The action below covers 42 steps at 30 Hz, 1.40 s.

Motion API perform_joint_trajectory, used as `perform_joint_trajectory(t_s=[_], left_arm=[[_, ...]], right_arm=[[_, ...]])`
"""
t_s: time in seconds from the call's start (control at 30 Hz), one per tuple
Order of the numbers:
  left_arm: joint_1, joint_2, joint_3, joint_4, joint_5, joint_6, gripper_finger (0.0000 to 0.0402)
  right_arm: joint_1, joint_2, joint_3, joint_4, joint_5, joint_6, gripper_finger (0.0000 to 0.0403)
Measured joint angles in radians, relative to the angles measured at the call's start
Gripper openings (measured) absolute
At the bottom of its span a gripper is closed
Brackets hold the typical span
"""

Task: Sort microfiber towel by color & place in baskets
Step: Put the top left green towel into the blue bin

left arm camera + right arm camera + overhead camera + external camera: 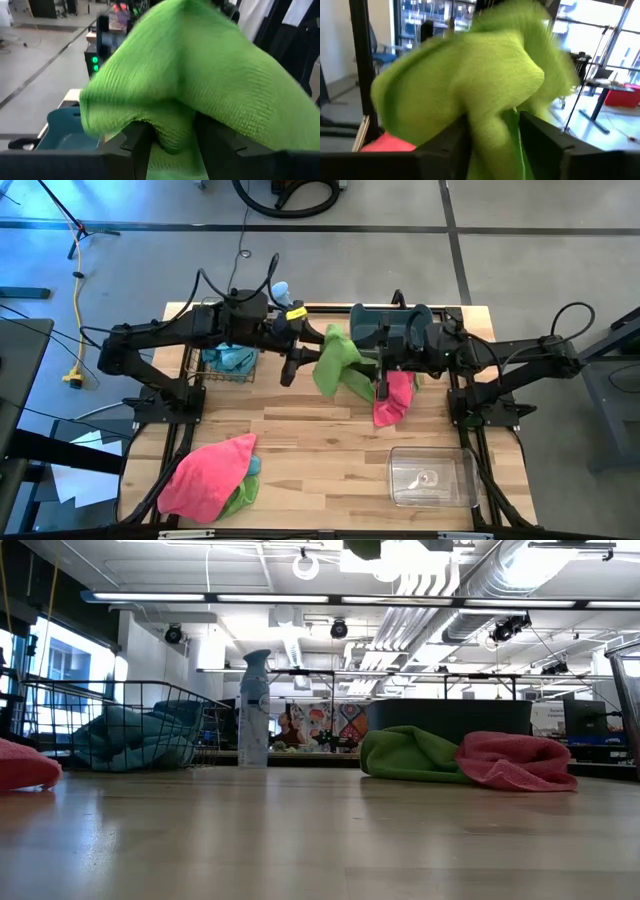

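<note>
Behind the wooden bench (320,435), an open workshop shows ceiling ducts and strip lights, with grey floor around. At 11 o'clock the black wire basket (228,365) holds a light blue towel (232,358), the slate-blue tub (385,325) sits at 1 o'clock, its contents hidden, and the clear bin (432,477) at 5 o'clock holds no towel. A green towel (338,363) hangs at centre between the parted fingers of the left gripper (172,145) and right gripper (492,142), a pink towel (395,400) just beside it, a pink, green and blue pile (210,477) at 7 o'clock, and a spray bottle (254,708) beside the wire basket.
</note>
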Motion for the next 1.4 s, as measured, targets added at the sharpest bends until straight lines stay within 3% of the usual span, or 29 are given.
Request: perform_joint_trajectory(t_s=[0.23,0.47,0.6,0.8,1.2,1.4], left_arm=[[0.0,0.056,-0.001,0.022,0.046,-0.034,0.0139],[0.006,0.071,-0.002,0.027,0.045,-0.038,0.0139],[0.024,0.063,-0.002,0.023,0.043,-0.06,0.0139],[0.044,0.064,-0.002,0.012,0.042,-0.075,0.0139],[0.167,-0.035,-0.002,-0.257,0.0,-0.018,0.0139],[0.224,-0.14,-0.02,-0.328,-0.04,-0.011,0.0139]], right_arm=[[0.0,0.024,0.0,0.018,-0.023,-0.005,0.0224],[0.004,0.023,0.0,0.021,-0.023,-0.091,0.0227],[0.004,0.02,0.0,0.022,-0.023,-0.133,0.018],[0.001,0.02,0.0,0.022,-0.017,-0.157,0.0023],[0.0,-0.046,0.0,-0.009,0.057,-0.158,0.0005],[0.0,-0.153,0.0,-0.162,0.143,-0.153,0.0003]])
